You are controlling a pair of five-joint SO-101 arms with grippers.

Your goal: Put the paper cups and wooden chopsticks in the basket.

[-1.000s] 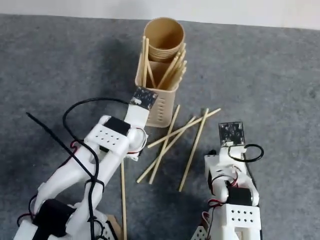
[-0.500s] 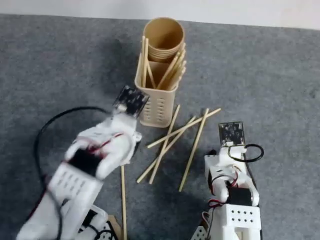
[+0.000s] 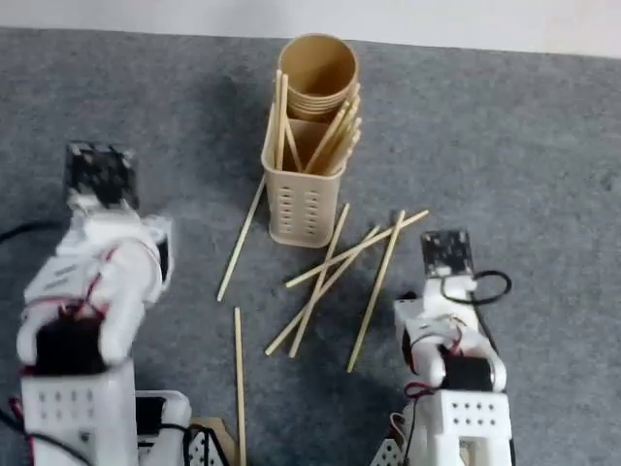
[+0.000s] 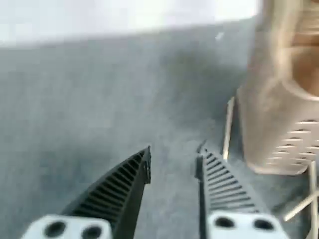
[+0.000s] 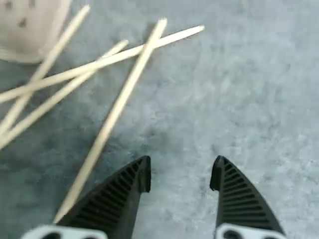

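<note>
Wooden chopsticks (image 3: 330,277): several loose at 5 o'clock of basket (image 3: 306,199). One stick (image 3: 241,238) at its 8 o'clock, uncovered since left gripper (image 4: 173,155) swung away to 9 o'clock; likely missed. Stacked cups (image 3: 318,68) in basket. Left jaws apart, empty; right gripper (image 5: 180,162) likewise. Pickups remain.

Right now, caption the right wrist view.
Open right gripper above the grey mat, loose wooden chopsticks beside it, basket corner beyond.

The basket (image 3: 303,209) is cream with rows of small dark slots. The paper cups (image 3: 318,66) are tan, the chopsticks (image 3: 374,291) pale wood. The bench (image 3: 505,146) is mottled grey. The arms (image 3: 471,419) are white with black motors and red wires; their fingers (image 5: 119,191) are black, ridged.
</note>
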